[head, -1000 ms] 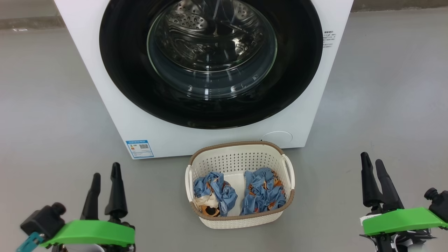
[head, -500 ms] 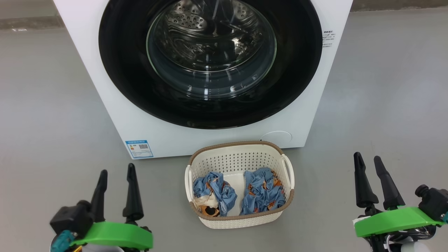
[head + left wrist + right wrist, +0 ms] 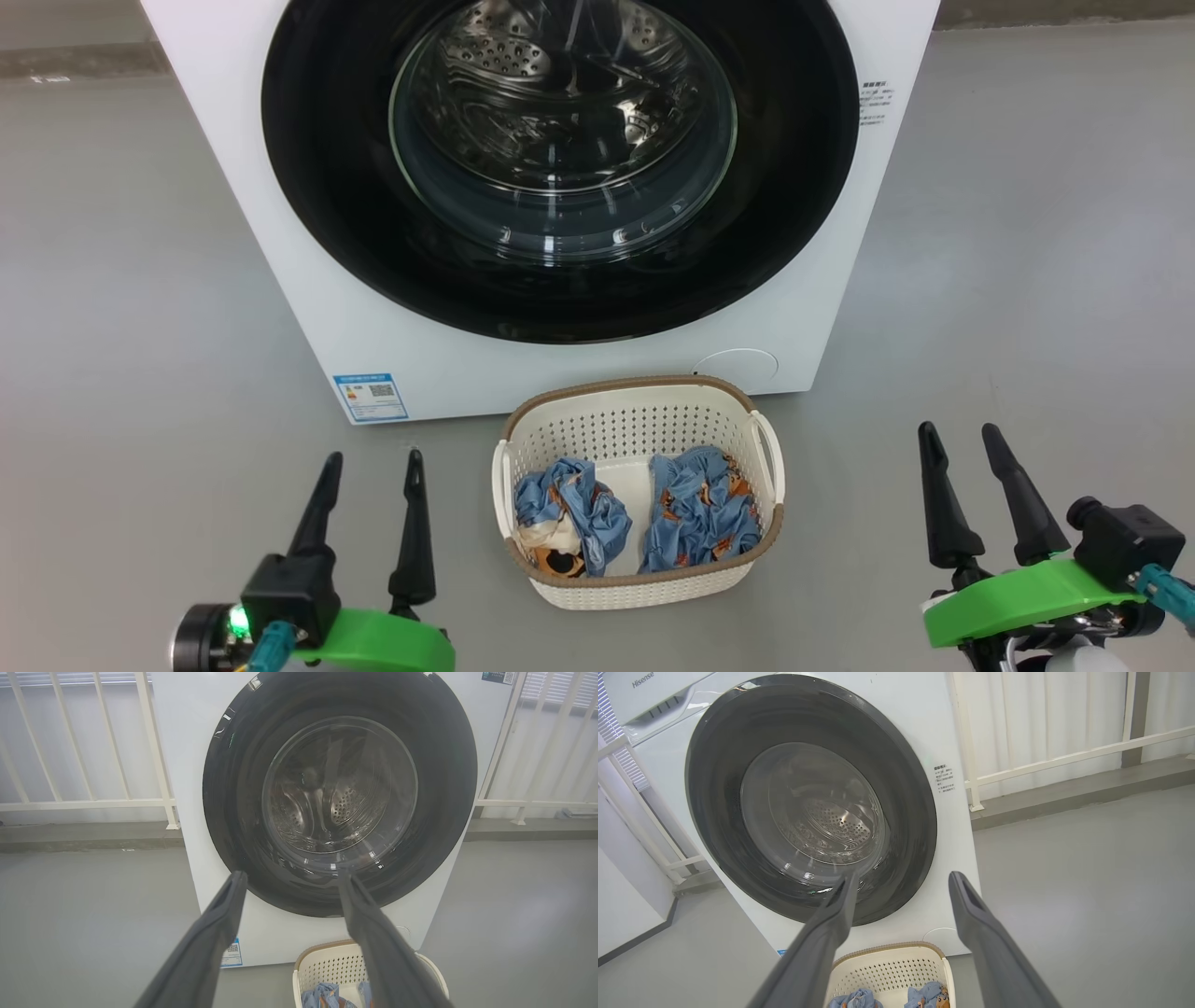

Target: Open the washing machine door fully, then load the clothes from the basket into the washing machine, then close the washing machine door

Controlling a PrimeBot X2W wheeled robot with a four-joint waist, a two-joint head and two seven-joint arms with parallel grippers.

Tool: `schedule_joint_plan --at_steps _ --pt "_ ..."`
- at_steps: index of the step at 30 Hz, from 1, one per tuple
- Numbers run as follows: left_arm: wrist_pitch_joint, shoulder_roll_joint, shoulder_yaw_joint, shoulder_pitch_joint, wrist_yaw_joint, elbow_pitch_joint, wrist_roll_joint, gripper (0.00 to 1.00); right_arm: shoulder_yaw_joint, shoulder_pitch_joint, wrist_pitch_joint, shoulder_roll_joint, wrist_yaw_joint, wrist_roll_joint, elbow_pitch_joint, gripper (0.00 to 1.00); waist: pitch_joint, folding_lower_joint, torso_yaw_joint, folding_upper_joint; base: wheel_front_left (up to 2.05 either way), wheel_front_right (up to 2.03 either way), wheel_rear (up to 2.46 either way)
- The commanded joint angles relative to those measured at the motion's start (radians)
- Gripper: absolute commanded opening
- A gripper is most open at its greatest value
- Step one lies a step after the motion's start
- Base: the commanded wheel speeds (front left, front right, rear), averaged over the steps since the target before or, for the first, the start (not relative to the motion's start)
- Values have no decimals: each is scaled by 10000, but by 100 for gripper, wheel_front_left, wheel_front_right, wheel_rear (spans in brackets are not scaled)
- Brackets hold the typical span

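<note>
Basket (image 3: 635,385) before washing machine (image 3: 359,341) | door (image 3: 327,168) shut | railing (image 3: 93,804) behind

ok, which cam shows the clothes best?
Head view: both clothes bundles lie in full sight inside the basket, seen from above. The left and right wrist views cut them off at the bottom edge, leaving just the tops; in the left, a gripper finger covers part.
</note>
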Motion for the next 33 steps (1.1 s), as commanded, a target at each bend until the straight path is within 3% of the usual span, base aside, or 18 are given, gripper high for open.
schedule_joint_plan --at_steps 1,13,33 --pt "-157 124 197 -403 60 -96 180 100 327 -464 -172 -110 15 -383 -165 100 -2 0 -6 0 0 0 0" --pt "-314 137 104 -467 -209 778 -205 100 477 -543 -327 -116 16 -780 481 100 -24 0 -38 0 0 0 0" --pt "-314 137 130 -537 -277 1055 -378 100 518 -631 -327 -116 16 -765 732 100 -54 0 7 0 0 0 0"
